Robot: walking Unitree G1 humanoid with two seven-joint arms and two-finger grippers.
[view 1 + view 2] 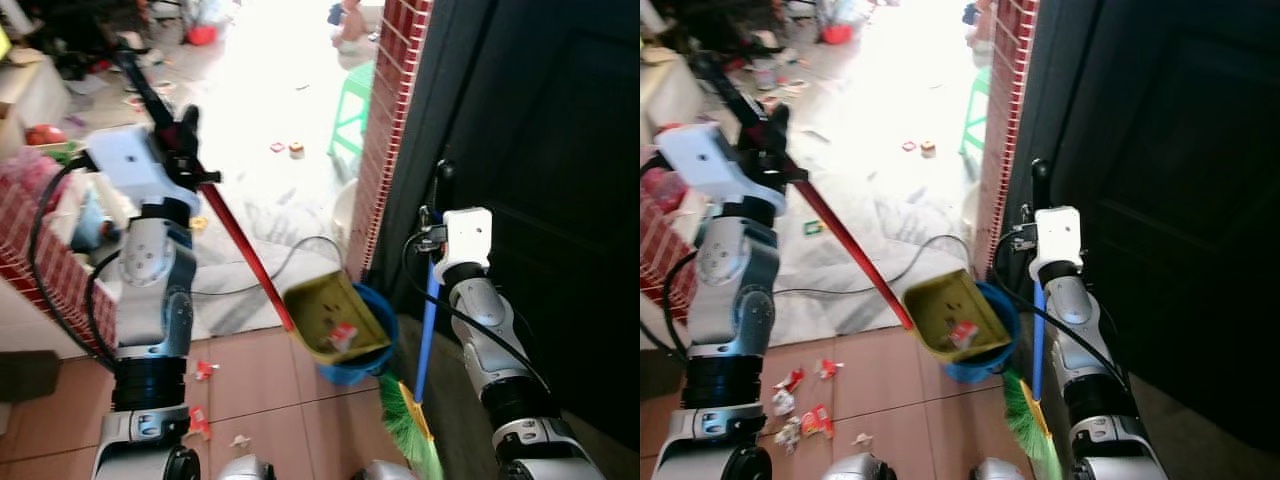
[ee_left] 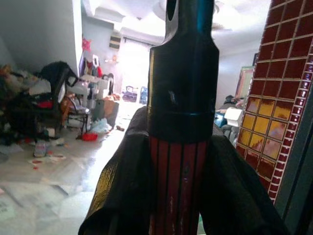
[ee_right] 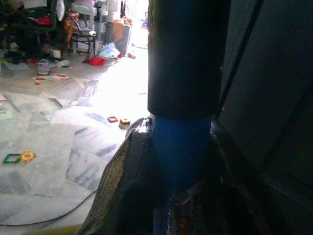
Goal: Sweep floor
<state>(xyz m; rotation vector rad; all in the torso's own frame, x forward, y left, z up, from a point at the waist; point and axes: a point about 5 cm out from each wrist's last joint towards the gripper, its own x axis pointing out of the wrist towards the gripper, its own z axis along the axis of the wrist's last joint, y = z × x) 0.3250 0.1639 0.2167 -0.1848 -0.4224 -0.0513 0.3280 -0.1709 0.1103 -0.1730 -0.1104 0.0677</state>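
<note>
Beside the brick pillar, the left gripper clamps the red-handled dustpan, tipped over a blue bin, while the right gripper clasps the blue broom. Wrappers lie near the floor's front edge; any wobble could spill the pan's litter past the bin.

Dustpan: yellow-green pan on a long red handle slanting up and left; tilted over the bucket, red-white scrap inside.
Broom: blue shaft, upright, black top grip; green bristles on the floor right of the bucket.
Bucket: blue, on terracotta tiles beside the brick pillar.
Litter: red-white wrappers scattered on tiles, near left.
</note>
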